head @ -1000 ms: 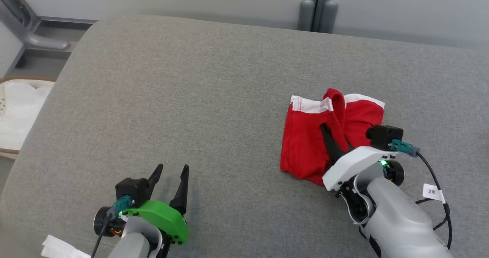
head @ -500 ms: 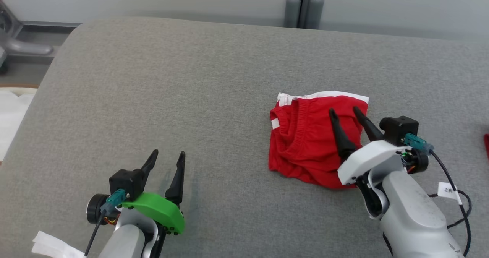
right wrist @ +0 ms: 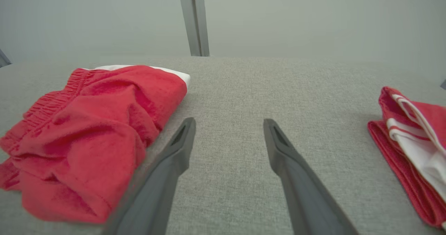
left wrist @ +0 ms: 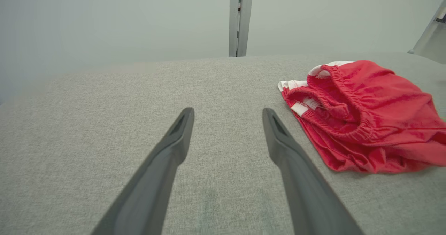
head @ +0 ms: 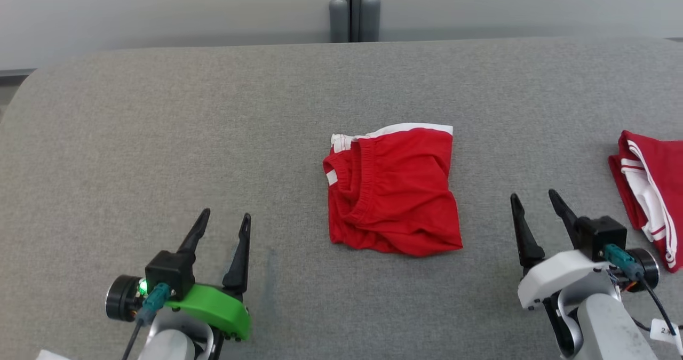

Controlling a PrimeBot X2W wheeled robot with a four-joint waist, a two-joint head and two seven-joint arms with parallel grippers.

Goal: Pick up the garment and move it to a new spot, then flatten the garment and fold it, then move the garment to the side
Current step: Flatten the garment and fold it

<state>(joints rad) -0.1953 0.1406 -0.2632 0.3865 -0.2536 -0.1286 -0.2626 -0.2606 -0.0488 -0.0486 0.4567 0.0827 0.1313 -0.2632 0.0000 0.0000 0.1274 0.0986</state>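
The garment, red shorts with a white hem, lies folded in a rough square at the middle of the grey cushion. In the left wrist view the red shorts are to the right, and in the right wrist view the red shorts are to the left. My left gripper rests open near the front left, well apart from the shorts. My right gripper stands open just right of the shorts, holding nothing. Each wrist view shows its own gripper spread over bare fabric: left gripper, right gripper.
A second red garment with white stripes lies folded at the cushion's right edge, also the striped garment in the right wrist view. A grey post stands behind the cushion against a pale wall.
My right gripper let go of the shorts and drew back to their right, now open and apart. The shorts lie flatter. The head camera swung right, bringing the second garment into view.
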